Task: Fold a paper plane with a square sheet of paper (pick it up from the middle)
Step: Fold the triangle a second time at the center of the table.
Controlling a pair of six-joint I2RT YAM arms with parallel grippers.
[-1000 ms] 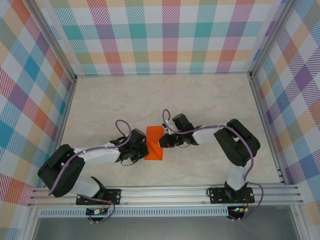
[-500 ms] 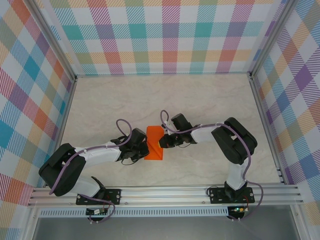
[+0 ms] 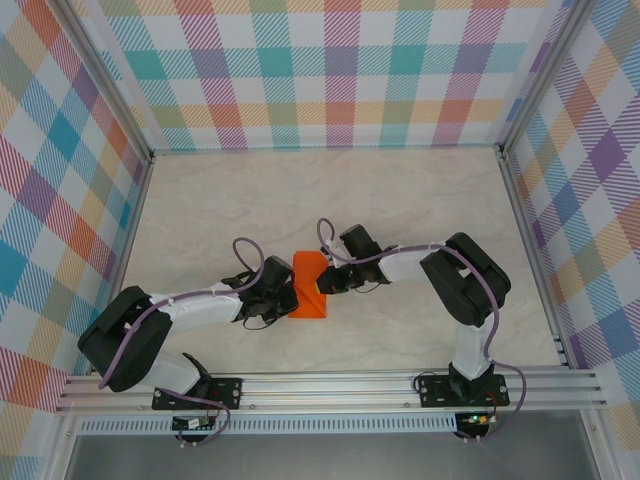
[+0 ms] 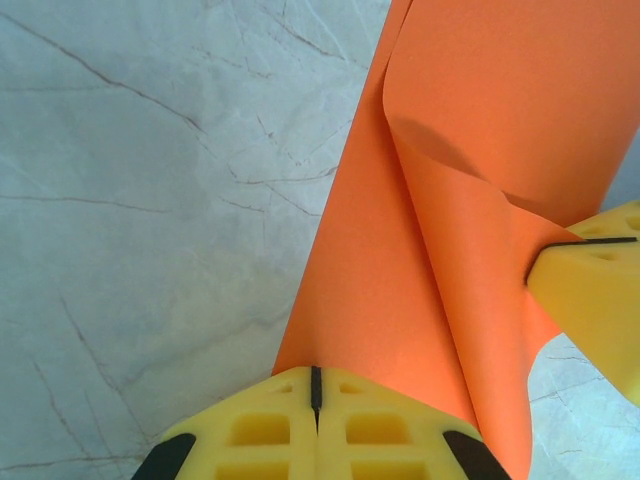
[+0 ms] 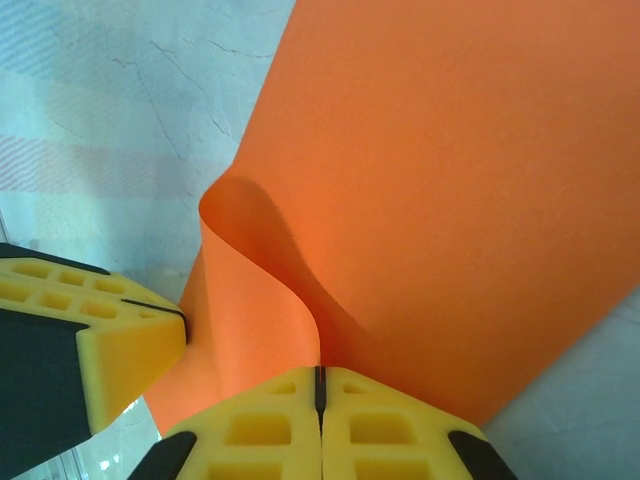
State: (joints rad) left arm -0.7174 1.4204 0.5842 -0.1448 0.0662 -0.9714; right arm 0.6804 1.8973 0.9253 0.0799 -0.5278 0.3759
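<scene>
The table (image 3: pixel 200 220) carries the paper (image 3: pixel 308 290) just toward 6 o'clock of its centre. It is doubled over into a narrow strip, the upper layer bowed and uncreased, with no point or wings formed. The left gripper (image 3: pixel 287 298) is clamped on the strip's 9 o'clock edge, the right gripper (image 3: pixel 323 284) on the lifted layer at 3 o'clock. Judgement: lengthwise fold made, a nose fold in hand but unpressed; other nose fold and wing folds all outstanding.
</scene>
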